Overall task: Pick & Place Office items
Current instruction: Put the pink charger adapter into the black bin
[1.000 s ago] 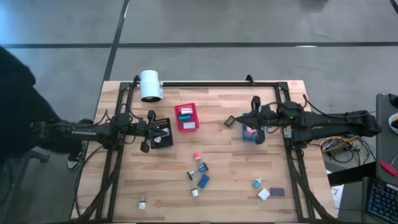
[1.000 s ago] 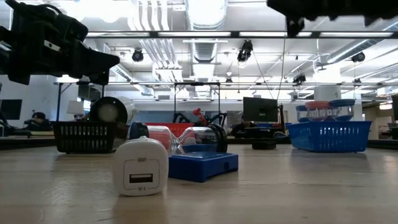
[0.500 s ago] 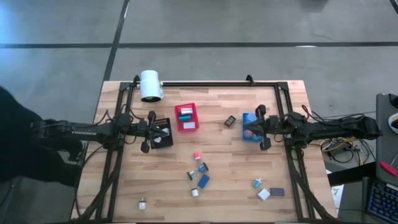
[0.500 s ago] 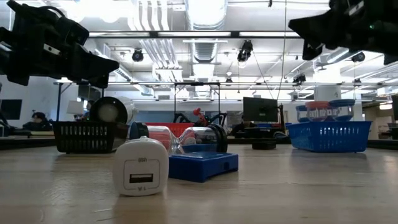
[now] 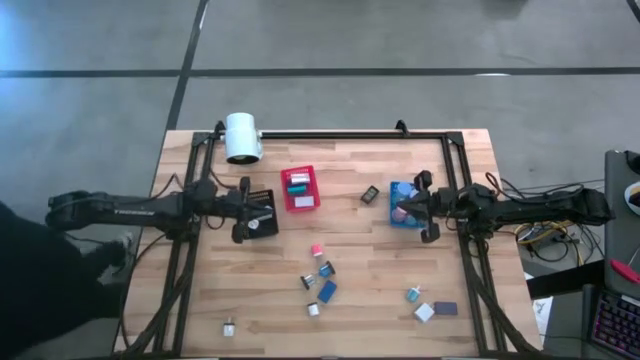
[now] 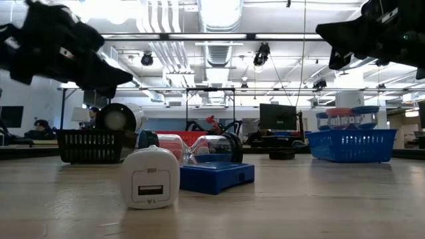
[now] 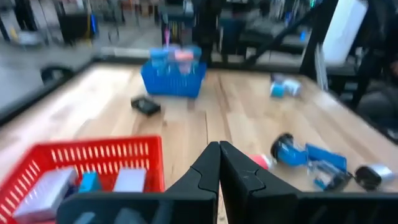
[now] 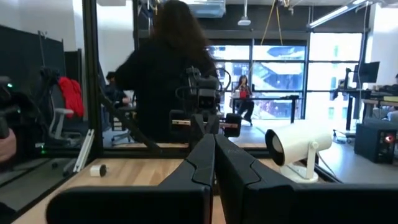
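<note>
A: Nearest the front edge: white charger block (image 6: 151, 178), hard, light, smooth-sided by the look; take it across its flat faces. The other office items (image 5: 322, 282) lie scattered mid-table, small and rigid, probably prone to skidding.

B: Grippers?

A: Left gripper (image 5: 240, 211), fingers pressed together, empty, over the black bin (image 5: 261, 211). Right gripper (image 5: 427, 207), likewise closed and empty, over the blue bin (image 5: 401, 208).

B: Relation?

A: Loose pieces lie between both arms, nearer the front, well apart from either. Red bin (image 5: 300, 188) farther back already holds some.

left tool (image 5: 240, 211) closed, right tool (image 5: 424, 206) closed
</note>
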Robot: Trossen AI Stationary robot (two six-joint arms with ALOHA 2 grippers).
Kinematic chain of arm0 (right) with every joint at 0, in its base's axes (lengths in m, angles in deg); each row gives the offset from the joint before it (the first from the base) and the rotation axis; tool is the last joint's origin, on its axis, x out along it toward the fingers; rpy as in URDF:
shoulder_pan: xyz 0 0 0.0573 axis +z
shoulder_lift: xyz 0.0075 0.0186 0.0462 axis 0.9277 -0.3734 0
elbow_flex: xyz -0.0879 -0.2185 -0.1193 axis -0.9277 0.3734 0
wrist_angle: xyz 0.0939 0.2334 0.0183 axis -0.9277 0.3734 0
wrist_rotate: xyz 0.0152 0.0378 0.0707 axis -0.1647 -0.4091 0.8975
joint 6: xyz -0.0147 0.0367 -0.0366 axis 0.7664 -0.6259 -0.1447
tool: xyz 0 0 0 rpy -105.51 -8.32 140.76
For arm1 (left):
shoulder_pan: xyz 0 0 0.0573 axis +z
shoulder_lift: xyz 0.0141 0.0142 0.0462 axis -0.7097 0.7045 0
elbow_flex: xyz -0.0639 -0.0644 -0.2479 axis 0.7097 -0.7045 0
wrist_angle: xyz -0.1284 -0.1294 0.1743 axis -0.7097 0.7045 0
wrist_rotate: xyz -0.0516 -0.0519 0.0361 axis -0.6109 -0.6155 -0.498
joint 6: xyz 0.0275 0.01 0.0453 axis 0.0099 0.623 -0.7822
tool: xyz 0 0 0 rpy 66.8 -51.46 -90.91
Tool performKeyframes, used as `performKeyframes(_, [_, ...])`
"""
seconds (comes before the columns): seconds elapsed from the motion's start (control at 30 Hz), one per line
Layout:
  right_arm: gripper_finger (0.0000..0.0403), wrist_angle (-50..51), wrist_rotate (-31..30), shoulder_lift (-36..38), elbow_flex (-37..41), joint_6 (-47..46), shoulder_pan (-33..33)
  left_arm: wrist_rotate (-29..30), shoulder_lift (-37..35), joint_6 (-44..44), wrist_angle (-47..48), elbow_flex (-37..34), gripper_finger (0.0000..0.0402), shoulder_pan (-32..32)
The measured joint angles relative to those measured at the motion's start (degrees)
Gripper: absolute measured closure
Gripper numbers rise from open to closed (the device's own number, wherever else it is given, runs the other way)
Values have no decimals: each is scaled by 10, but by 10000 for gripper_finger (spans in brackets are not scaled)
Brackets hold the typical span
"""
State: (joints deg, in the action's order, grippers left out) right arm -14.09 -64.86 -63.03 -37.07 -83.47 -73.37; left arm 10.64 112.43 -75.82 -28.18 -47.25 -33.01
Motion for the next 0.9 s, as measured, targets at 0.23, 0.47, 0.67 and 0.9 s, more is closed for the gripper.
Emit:
performKeyframes(0.23, [394, -1, -1, 0, 0, -1, 0, 4, 66, -68, 245, 174, 393, -24])
performKeyframes(0.47, [394, 0, -1, 0, 0, -10, 0, 13, 201, -122, 329, 322, 358, -70])
performKeyframes(0.67, [394, 4, -1, 0, 0, -12, 0, 12, 341, -167, 347, 407, 276, -112])
performKeyframes(0.9, [394, 5, -1, 0, 0, -10, 0, 11, 482, -233, 352, 485, 173, -133])
